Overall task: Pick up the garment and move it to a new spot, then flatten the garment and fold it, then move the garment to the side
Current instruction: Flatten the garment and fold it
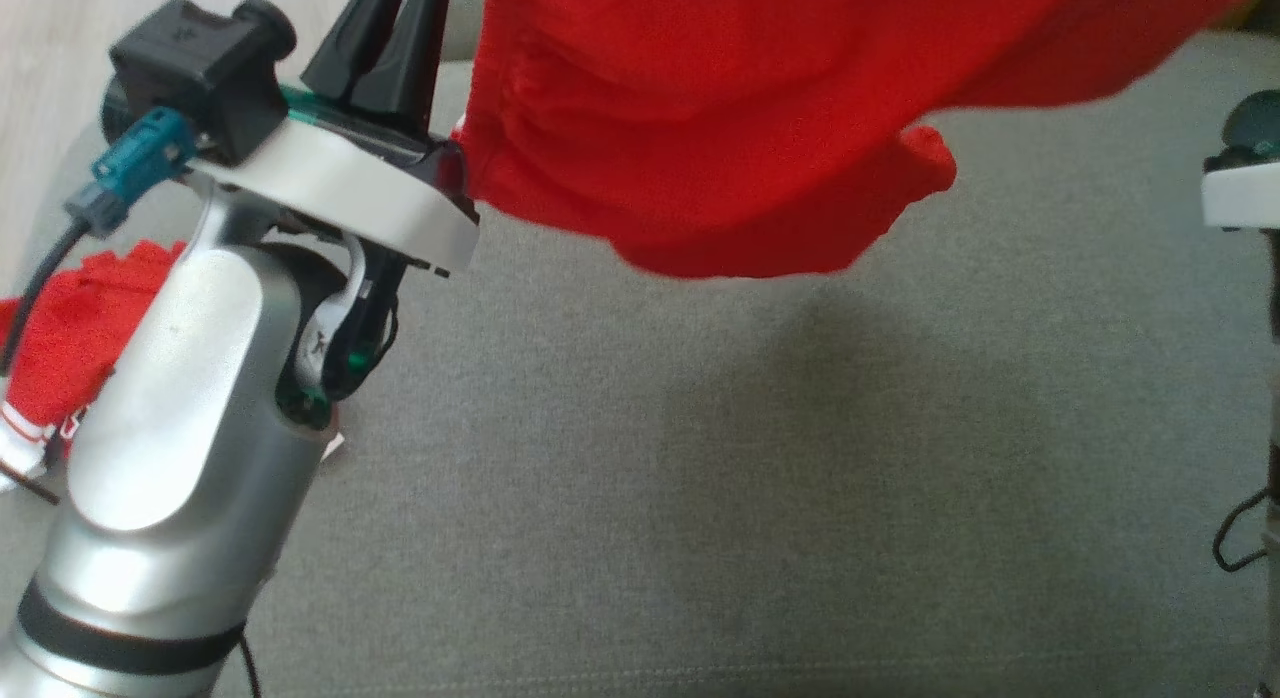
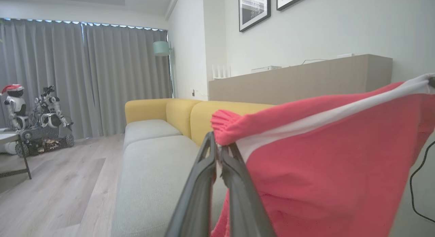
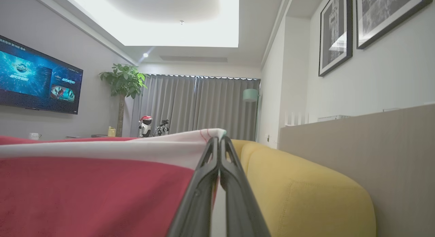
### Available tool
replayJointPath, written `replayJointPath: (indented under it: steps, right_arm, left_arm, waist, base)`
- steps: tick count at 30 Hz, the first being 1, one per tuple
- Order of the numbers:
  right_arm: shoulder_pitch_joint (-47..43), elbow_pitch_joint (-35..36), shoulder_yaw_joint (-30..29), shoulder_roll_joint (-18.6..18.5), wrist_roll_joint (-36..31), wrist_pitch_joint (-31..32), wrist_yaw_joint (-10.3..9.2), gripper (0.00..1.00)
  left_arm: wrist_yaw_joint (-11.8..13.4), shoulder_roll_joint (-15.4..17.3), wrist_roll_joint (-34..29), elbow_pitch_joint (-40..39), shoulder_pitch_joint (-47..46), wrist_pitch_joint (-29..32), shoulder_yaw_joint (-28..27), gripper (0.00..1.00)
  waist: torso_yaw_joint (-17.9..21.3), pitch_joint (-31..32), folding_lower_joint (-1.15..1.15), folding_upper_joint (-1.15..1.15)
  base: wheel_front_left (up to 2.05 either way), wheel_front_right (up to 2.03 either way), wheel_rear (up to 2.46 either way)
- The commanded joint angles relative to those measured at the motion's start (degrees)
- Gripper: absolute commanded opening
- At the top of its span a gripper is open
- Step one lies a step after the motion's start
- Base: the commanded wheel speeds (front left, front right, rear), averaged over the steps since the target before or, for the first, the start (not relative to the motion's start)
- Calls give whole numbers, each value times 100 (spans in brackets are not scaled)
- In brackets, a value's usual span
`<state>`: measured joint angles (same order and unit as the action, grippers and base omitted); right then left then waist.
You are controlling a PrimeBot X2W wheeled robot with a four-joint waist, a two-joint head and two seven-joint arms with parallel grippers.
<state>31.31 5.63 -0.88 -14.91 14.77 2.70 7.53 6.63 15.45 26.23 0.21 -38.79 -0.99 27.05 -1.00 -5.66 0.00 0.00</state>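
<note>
Grey sofa below. Your left pincer and right pincer both clenched on white-edged red cloth, stretched between them. Garment lies on seat, below left pincer. Your risks: thin edge pinch slips, or wrong piece gets folded.

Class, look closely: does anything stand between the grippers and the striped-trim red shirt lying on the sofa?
Yes. The left gripper and right gripper are both shut on another red garment, stretched above the sofa seat. The shirt lies at lower left, partly behind the left forearm.
</note>
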Motion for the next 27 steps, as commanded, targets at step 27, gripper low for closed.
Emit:
replayJointPath:
  steps: [27]
  right_arm:
    - [4046,-3303,877,119,646,-338,-4,0]
  left_arm:
    - [-781,-605,183,3276,-3563,-969,-423,0]
  waist:
    - [27,-1168,0,0]
  base:
    - [0,0,0]
